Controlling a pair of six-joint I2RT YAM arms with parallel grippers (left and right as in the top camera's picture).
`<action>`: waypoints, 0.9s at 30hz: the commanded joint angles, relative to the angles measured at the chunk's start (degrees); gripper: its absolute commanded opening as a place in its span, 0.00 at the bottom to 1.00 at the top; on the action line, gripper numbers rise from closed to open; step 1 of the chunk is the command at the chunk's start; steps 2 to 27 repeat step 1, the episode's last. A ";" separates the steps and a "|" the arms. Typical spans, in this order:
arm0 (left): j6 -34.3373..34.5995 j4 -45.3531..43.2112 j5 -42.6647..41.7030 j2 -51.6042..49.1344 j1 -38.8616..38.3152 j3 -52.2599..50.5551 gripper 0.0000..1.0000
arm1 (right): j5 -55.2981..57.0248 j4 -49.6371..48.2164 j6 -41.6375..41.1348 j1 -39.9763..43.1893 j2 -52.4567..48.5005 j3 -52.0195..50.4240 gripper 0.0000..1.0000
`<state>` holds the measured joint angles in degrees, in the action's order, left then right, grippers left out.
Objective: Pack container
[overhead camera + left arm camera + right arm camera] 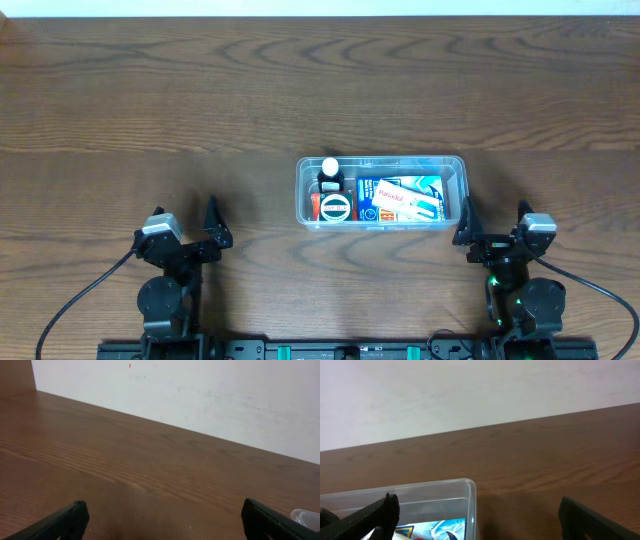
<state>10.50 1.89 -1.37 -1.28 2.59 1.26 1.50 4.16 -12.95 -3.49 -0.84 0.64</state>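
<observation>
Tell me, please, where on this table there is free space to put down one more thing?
The table is bare from its far edge to the container, and also all left of it, beyond the left gripper. A narrower strip lies in front of the container, between the two grippers. Crowded: inside the container, and its right end beside the right gripper.

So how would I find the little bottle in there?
Find the clear container on the wooden table. In its left end, at the far wall, sits the small dark bottle. Only it has a white cap; its neighbours are a round tin and a blue box.
</observation>
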 commanded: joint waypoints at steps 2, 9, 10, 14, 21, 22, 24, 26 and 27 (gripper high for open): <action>-0.33 2.16 0.48 -0.09 0.39 -1.03 0.98 | 0.61 -0.11 0.81 -0.28 0.55 -0.33 0.99; -0.33 2.16 0.48 -0.09 0.39 -1.03 0.98 | 0.61 -0.11 0.81 -0.28 0.55 -0.33 0.99; -0.33 2.16 0.48 -0.09 0.39 -1.03 0.98 | 0.61 -0.11 0.81 -0.28 0.55 -0.33 0.99; -0.33 2.16 0.48 -0.09 0.39 -1.03 0.98 | 0.61 -0.11 0.81 -0.28 0.55 -0.33 0.99; -0.33 2.16 0.48 -0.09 0.39 -1.03 0.98 | 0.61 -0.11 0.81 -0.28 0.55 -0.33 0.99; -0.33 2.16 0.48 -0.09 0.39 -1.03 0.98 | 0.61 -0.11 0.81 -0.28 0.55 -0.33 0.99; -0.33 2.16 0.48 -0.09 0.39 -1.03 0.98 | 0.61 -0.11 0.81 -0.28 0.55 -0.33 0.99; -0.33 2.16 0.48 -0.09 0.39 -1.03 0.98 | 0.61 -0.11 0.81 -0.28 0.55 -0.33 0.99; -0.33 2.16 0.48 -0.09 0.39 -1.03 0.98 | 0.61 -0.11 0.81 -0.28 0.55 -0.33 0.99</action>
